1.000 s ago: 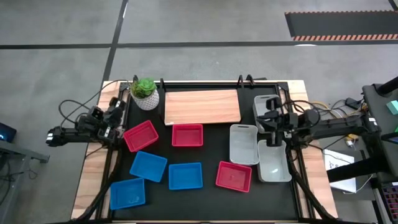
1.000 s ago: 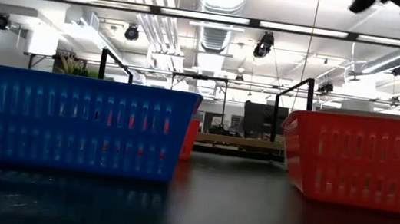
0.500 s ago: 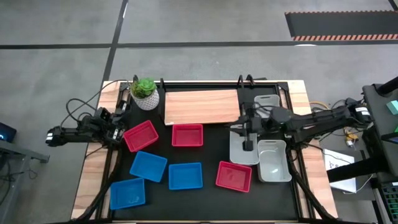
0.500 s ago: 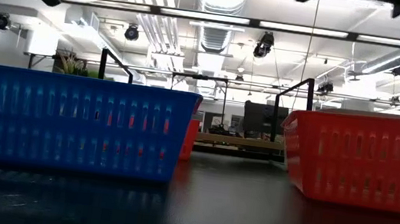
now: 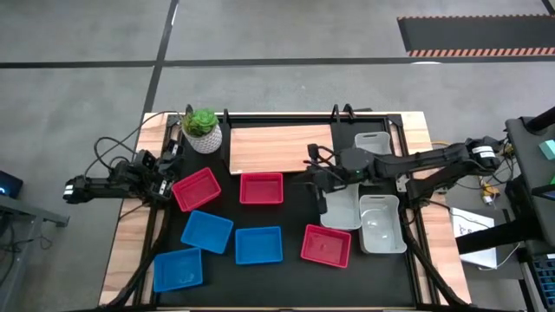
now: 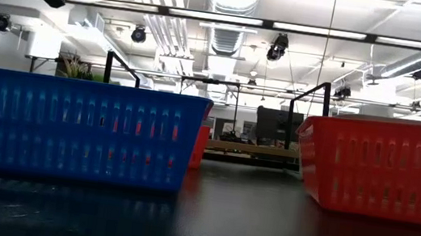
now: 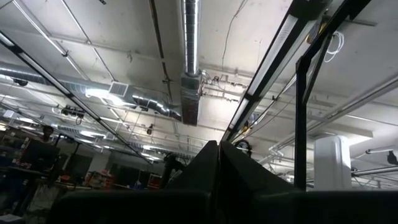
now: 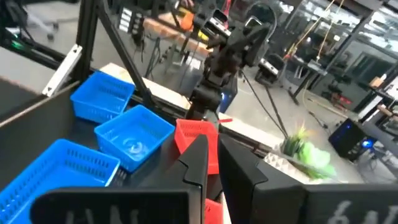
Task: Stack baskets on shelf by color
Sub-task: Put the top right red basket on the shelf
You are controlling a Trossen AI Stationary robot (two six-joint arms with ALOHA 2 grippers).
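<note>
Three red baskets [image 5: 197,189] [image 5: 261,188] [image 5: 326,245], three blue baskets [image 5: 206,230] [image 5: 258,244] [image 5: 178,269] and three whitish baskets [image 5: 340,204] [image 5: 381,224] [image 5: 371,142] rest flat on the black tabletop. The light-wood shelf [image 5: 282,148] lies bare at the far middle. My right gripper [image 5: 312,178] hovers high between the shelf and the nearest whitish basket. It points level toward the table's left, shut [image 8: 211,158] and holding nothing. My left gripper [image 5: 167,162] rests folded at the left edge, shut [image 7: 217,149], pointing up at the ceiling.
A white pot with a green plant [image 5: 202,130] stands left of the shelf. A black frame rail [image 5: 286,115] runs along the table's far edge. In the low view a blue basket [image 6: 70,128] and a red basket [image 6: 383,167] stand close in front.
My right gripper has swung from above the whitish baskets at the table's right toward the table's middle. It has risen and tipped up from pointing down to level, staying shut. No basket has moved.
</note>
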